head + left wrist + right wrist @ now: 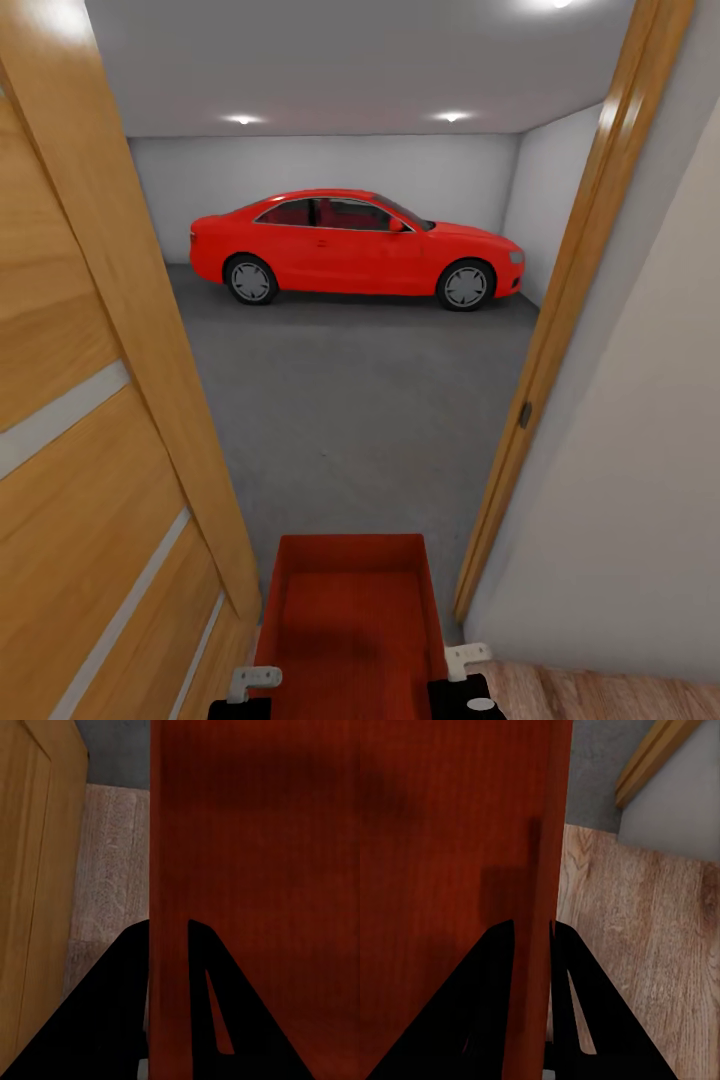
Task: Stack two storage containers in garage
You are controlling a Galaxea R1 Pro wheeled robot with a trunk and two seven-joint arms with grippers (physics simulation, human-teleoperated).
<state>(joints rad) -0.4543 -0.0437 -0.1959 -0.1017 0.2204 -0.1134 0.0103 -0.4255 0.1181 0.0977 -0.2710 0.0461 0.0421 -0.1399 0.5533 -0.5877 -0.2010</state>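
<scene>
One orange-red open-top storage container [350,620] hangs in front of me at the bottom of the head view, held between both arms in a doorway. My left gripper [255,682] is shut on its left wall, which runs between the black fingers [120,975] in the left wrist view. My right gripper [466,660] is shut on the right wall, again with the fingers [585,975] on either side of it. Ahead through the doorway lies the garage, with a dark grey concrete floor [350,400] and pale walls.
An open wooden door [90,450] stands close on my left. The wooden door frame [560,330] and a pale wall [630,480] are close on my right. A red car [355,245] is parked across the far end of the garage. Wood planks [637,915] lie under me.
</scene>
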